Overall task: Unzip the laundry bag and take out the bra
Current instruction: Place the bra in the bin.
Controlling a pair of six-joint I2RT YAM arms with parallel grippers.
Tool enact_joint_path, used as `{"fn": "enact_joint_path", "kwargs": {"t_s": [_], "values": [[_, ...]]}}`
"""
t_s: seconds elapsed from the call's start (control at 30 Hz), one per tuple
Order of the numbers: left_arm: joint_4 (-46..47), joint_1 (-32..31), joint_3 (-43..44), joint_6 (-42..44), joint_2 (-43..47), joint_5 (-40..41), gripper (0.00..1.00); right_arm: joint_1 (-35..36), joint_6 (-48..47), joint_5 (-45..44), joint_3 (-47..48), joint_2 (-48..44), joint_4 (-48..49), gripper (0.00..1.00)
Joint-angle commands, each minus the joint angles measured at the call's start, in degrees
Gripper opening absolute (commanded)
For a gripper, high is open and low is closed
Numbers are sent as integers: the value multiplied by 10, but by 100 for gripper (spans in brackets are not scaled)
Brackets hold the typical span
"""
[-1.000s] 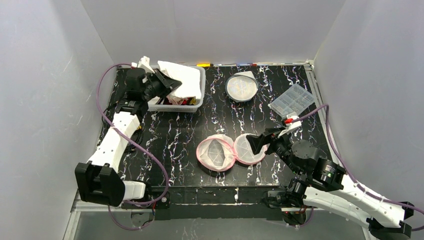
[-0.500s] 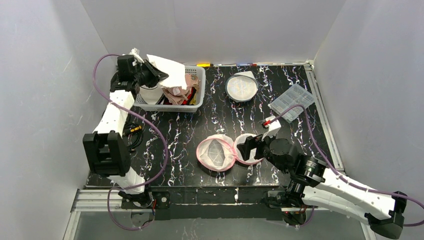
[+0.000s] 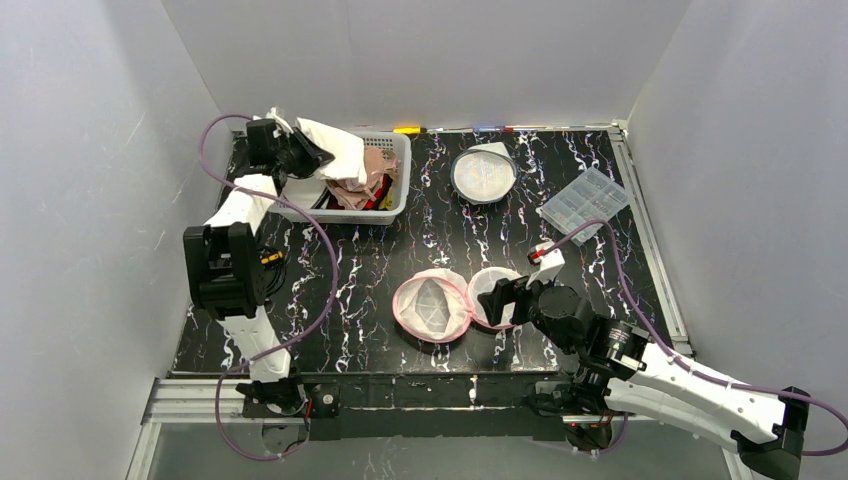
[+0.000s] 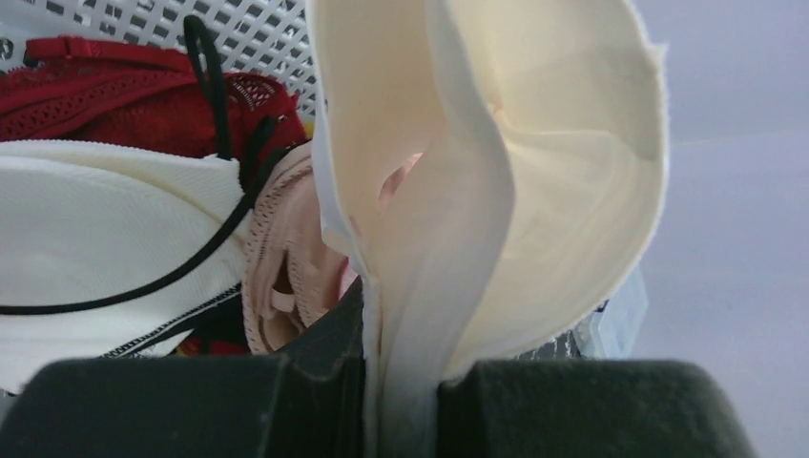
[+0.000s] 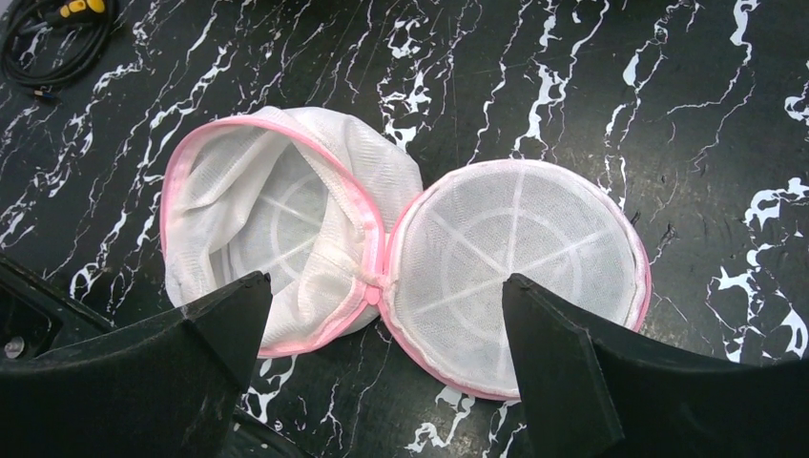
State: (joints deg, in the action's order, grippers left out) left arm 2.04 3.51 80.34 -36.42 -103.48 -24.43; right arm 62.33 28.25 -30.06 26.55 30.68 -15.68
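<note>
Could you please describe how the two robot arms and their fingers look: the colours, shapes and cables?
The left arm and the right arm both have smooth white link shells, joined by chunky black joints. A purple cable runs in loose loops along each arm. The fingers are matt black, broad and wedge-shaped, and they narrow to a point.
</note>
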Motion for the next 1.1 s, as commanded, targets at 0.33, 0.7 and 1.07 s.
{"fn": "enact_joint_path", "kwargs": {"t_s": [0.33, 0.7, 1.07], "values": [[-37, 21, 1, 38, -47, -2, 42, 0, 2, -39, -4, -11, 20, 99], [-216, 20, 2, 73, 86, 152, 68, 0, -3, -54, 11, -14, 5, 99], [-175, 12, -7, 30, 134, 85, 50, 0, -3, -43, 11, -11, 10, 99]]}}
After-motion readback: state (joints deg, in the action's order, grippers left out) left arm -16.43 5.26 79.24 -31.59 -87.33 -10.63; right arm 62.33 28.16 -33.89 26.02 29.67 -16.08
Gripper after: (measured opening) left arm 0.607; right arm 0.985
